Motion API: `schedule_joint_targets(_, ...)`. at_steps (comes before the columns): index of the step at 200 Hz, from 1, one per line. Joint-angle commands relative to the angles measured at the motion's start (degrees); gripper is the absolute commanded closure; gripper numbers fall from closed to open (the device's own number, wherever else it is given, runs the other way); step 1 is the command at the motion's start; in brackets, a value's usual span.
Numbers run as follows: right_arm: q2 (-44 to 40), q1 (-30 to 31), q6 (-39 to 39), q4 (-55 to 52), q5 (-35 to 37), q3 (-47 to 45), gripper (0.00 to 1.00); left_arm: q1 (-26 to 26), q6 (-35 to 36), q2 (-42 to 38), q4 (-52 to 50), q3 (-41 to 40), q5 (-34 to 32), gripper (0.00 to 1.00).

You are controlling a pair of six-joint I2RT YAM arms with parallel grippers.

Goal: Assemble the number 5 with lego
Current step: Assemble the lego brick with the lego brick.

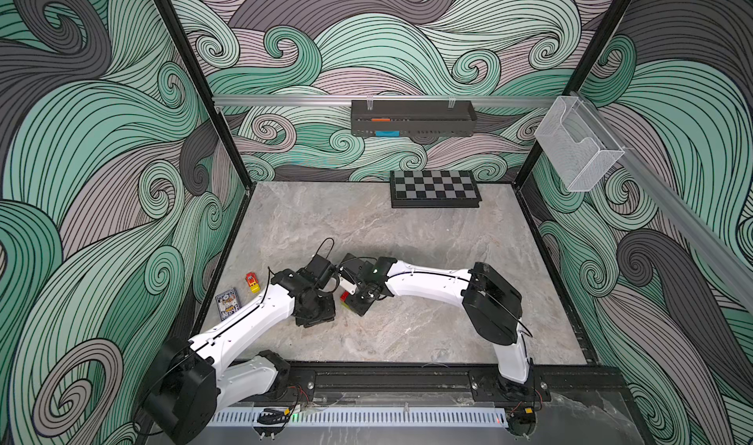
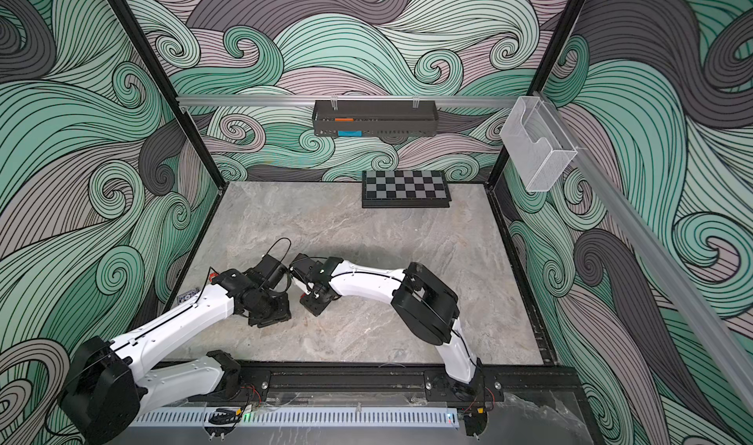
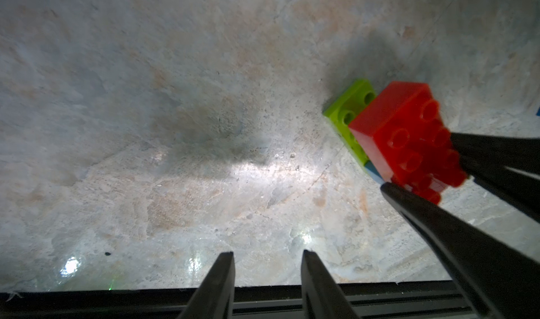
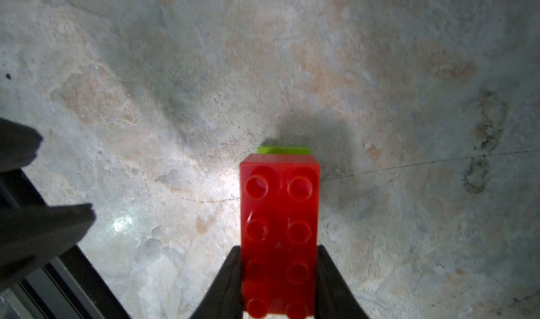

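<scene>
The right pincer [image 4: 279,276] is clenched on the red brick [image 4: 279,215], which sits atop the lime brick [image 3: 349,114] on the counter [image 3: 175,98]. The left pincer [image 3: 267,262] hangs beside them, part open, holding nothing.

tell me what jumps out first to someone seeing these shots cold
The long red studded plastic brick clamped in the right gripper fills the right wrist view, a lime green studded brick beneath it. In both top views, the two white arms meet mid-table, between swirling teal wave-patterned walls.

Toy car [image 1: 252,282], box [image 1: 227,301] left; centre free
</scene>
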Motion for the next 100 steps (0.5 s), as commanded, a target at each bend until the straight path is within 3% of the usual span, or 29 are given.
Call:
schedule_joint_targets(1, 6.15, 1.29, 2.14, -3.51, 1.67, -5.14, 0.86, -1.03, -0.3, -0.03, -0.35, 0.7, -0.77, 0.58)
schedule_joint_targets(100, -1.66, -1.9, 1.89, -4.34, 2.57, -6.55, 0.81, -0.99, -0.3, 0.11, -0.26, 0.78, -0.68, 0.58)
